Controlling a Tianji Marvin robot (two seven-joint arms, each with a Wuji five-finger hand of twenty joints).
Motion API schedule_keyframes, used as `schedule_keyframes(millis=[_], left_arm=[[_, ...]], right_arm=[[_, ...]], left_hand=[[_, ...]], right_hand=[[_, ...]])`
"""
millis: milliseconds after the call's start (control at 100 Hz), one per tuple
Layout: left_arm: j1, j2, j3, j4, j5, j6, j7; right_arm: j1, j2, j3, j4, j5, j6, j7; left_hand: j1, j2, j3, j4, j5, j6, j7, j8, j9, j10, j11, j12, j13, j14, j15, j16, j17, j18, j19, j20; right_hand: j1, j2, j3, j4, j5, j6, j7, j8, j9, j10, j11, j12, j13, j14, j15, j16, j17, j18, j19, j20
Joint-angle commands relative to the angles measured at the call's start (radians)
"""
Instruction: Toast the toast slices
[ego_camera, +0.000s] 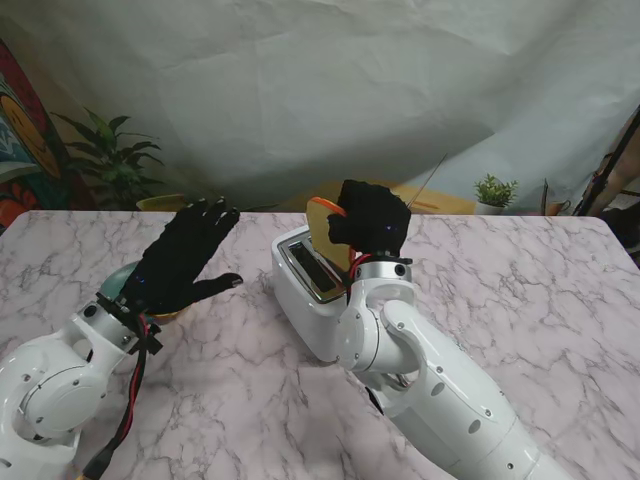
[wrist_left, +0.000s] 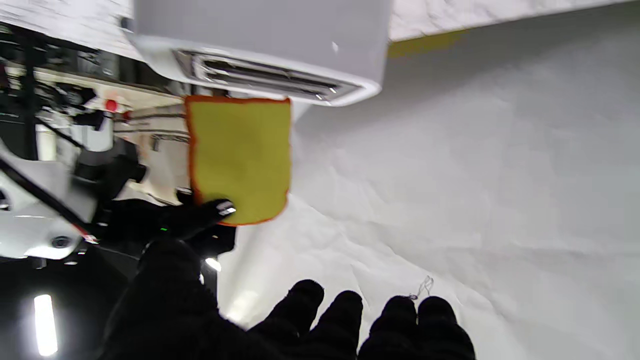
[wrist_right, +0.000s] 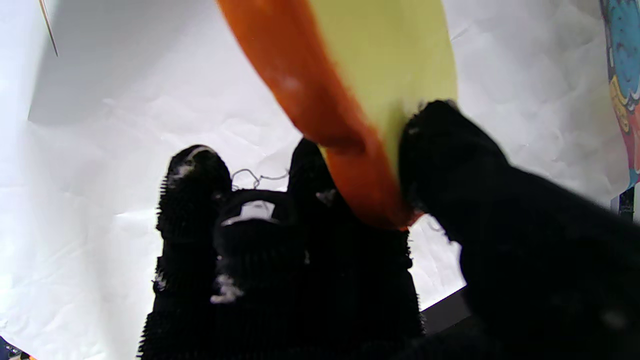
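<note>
Toast slice (ego_camera: 326, 228) pinched in right hand (ego_camera: 372, 222) at frame centre, above the toaster (ego_camera: 310, 290) slots. Left hand (ego_camera: 180, 258) spread, empty. Align slice edge-on with a slot, lower straight.

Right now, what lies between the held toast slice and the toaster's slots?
Nothing but air: the left wrist view shows the toast slice in the right hand hanging apart from the toaster.

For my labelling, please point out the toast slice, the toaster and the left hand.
toast slice (wrist_left: 240, 155), left wrist view, yellow face.
toaster (ego_camera: 300, 290), stand view, white side wall.
left hand (ego_camera: 178, 262), stand view, palm.
</note>
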Motion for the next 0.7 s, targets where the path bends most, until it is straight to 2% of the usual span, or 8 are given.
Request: schedule_keyframes(millis=[0,150,270,390,560,690], left_arm=[[0.003,0.014,-0.007,-0.012,-0.005,-0.012,-0.048],[0.018,0.031,-0.035,-0.029,-0.069,-0.084,-0.162],[0.018,0.04,-0.048,-0.031,-0.109,-0.115,-0.216],[0.007,0.05,-0.059,-0.038,-0.156,-0.133,-0.274],[-0.004,0.057,-0.075,-0.059,-0.182,-0.139,-0.315],[-0.014,0.067,-0.086,-0.073,-0.235,-0.129,-0.373]], right_arm=[[0.007,-0.009,-0.002,0.018,0.004,-0.006,-0.013],[0.021,-0.018,-0.005,0.049,0.014,-0.019,-0.04],[0.032,-0.021,-0.006,0.071,0.014,-0.028,-0.055],[0.038,-0.025,-0.007,0.09,0.018,-0.031,-0.069],[0.044,-0.036,-0.008,0.127,0.035,-0.037,-0.097],[0.049,-0.043,-0.01,0.154,0.046,-0.042,-0.115]], left_hand=[[-0.02,0.058,-0.008,0.014,-0.027,-0.006,-0.028,-0.036,-0.044,-0.014,-0.019,-0.018,-0.027,-0.014,-0.029,-0.028,0.002,-0.041,-0.052,-0.019],[-0.035,0.068,-0.012,0.011,-0.027,-0.014,-0.025,-0.045,-0.043,-0.015,-0.019,-0.021,-0.026,-0.021,-0.028,-0.031,0.002,-0.051,-0.057,-0.021],[-0.043,0.07,-0.012,0.01,-0.026,-0.03,-0.02,-0.045,-0.041,-0.03,-0.017,-0.02,-0.024,-0.029,-0.027,-0.033,0.004,-0.059,-0.061,-0.024],[-0.046,0.063,-0.011,0.009,-0.03,-0.075,0.0,-0.009,-0.037,-0.08,-0.016,-0.013,-0.01,-0.064,-0.02,-0.052,0.015,-0.086,-0.065,-0.031],[-0.051,0.056,-0.011,0.008,-0.019,-0.083,0.008,0.014,-0.022,-0.083,-0.014,-0.01,0.006,-0.076,-0.005,-0.075,0.029,-0.098,-0.066,-0.037],[-0.045,0.046,-0.01,0.008,-0.005,-0.085,0.012,0.018,-0.005,-0.086,-0.013,-0.012,0.012,-0.079,0.012,-0.083,0.038,-0.099,-0.065,-0.041]], right_hand=[[0.054,-0.037,0.11,0.008,0.04,-0.036,0.069,0.001,0.093,0.101,0.061,-0.002,0.0,-0.059,0.045,0.035,0.031,-0.043,0.039,-0.011],[0.053,-0.037,0.111,0.007,0.039,-0.038,0.07,0.0,0.092,0.099,0.061,-0.003,0.0,-0.059,0.045,0.034,0.031,-0.043,0.04,-0.012],[0.05,-0.04,0.113,0.006,0.038,-0.042,0.071,0.0,0.093,0.097,0.063,-0.004,0.0,-0.061,0.046,0.033,0.031,-0.044,0.041,-0.014],[0.048,-0.043,0.114,0.005,0.041,-0.042,0.072,-0.003,0.093,0.096,0.066,-0.004,0.0,-0.062,0.048,0.033,0.031,-0.045,0.041,-0.015],[0.046,-0.045,0.118,0.004,0.042,-0.043,0.073,-0.005,0.093,0.097,0.069,-0.003,0.0,-0.061,0.051,0.033,0.032,-0.046,0.042,-0.017],[0.046,-0.045,0.119,0.004,0.042,-0.045,0.074,-0.006,0.092,0.096,0.069,-0.004,0.0,-0.061,0.051,0.033,0.032,-0.045,0.043,-0.018]])
